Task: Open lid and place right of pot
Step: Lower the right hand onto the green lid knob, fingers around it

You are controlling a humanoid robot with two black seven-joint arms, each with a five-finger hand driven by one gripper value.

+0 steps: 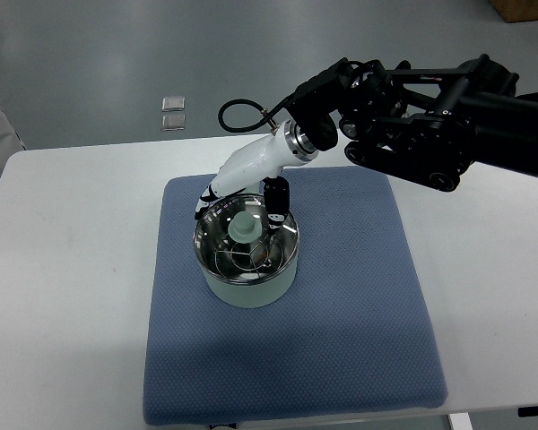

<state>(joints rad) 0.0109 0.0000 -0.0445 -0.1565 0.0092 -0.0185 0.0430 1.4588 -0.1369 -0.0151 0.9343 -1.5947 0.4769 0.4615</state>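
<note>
The pale green round pot (247, 285) stands on the back half of a blue textured mat (341, 340) spread over a white table (72, 269), and its clear glass lid with a steel rim (224, 244) and pale green knob (245, 226) sits flat on the pot, so the lid is not yet lifted. The right hand (251, 193), white-shelled with dark fingers (276, 199), reaches in on a black jointed arm (430, 107) from the right edge and hangs over the far rim of the lid, its fingers pointing down just beside the knob. The fingers look loosely parted and nothing appears to be caught between them, though how close they are to the knob is hard to judge from this steep angle. The left hand is not in view. The main risk I see is a poor grip: the knob is small and smooth, and if the fingers close off-centre they may pinch only its edge and the lid could slip free as it rises, dropping back onto the pot or tipping onto the mat. A sideways push before the grip is firm could also slide the light pot across the mat. The bare stretch of mat to the right of the pot looks open enough to take the lid, but the arm itself comes from that side, so the set-down could be cramped.
</note>
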